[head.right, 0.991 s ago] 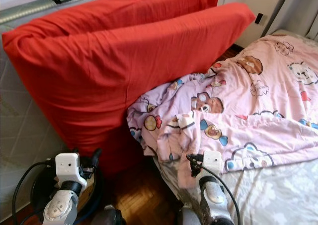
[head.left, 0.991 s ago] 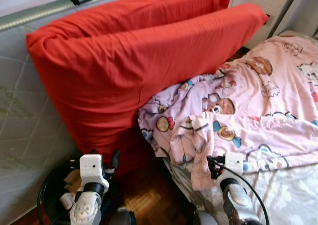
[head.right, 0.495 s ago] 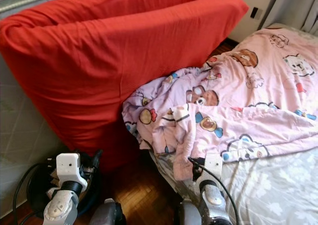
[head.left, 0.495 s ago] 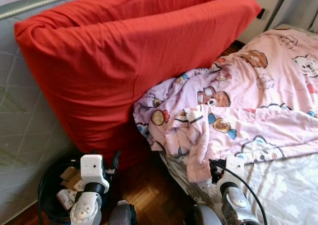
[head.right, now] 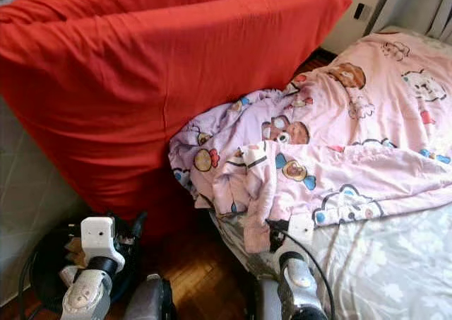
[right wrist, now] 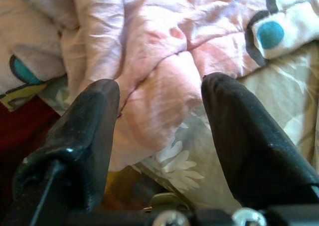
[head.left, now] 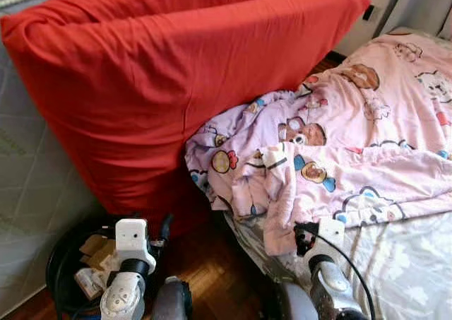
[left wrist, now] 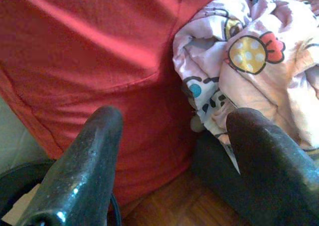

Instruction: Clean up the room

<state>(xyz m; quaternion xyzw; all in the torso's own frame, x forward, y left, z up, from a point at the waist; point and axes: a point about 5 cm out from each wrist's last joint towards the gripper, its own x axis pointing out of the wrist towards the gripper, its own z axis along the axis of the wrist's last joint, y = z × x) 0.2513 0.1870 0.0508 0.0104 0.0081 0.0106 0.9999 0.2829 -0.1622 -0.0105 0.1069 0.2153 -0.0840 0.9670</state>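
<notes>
A crumpled pink cartoon-print blanket (head.left: pixel 339 143) lies on the bed, and one corner (head.left: pixel 281 228) hangs over the bed's near-left edge. Two big red cushions (head.left: pixel 162 73) lean upright to its left. My right gripper (head.left: pixel 305 236) is low by that hanging corner. It is open, and in the right wrist view the pink fold (right wrist: pixel 159 86) lies just ahead between the black fingers (right wrist: pixel 75 136). My left gripper (head.left: pixel 161 229) hangs low at the left above a black bin (head.left: pixel 60 277). It is open and holds nothing, facing the red cushion (left wrist: pixel 99 51) and the blanket's edge (left wrist: pixel 244 61).
The black bin holds paper and cardboard scraps (head.left: pixel 92 260). Wooden floor (head.left: pixel 208 263) runs between bin and bed. A grey quilted mattress (head.left: pixel 28 186) stands upright behind the cushions. A grey floral sheet (head.left: pixel 409 263) covers the bed's near part.
The whole picture has shifted, so the camera has moved and now looks slightly further down. The blanket's hanging corner now lies closer to my right gripper. Both grippers stay open.
</notes>
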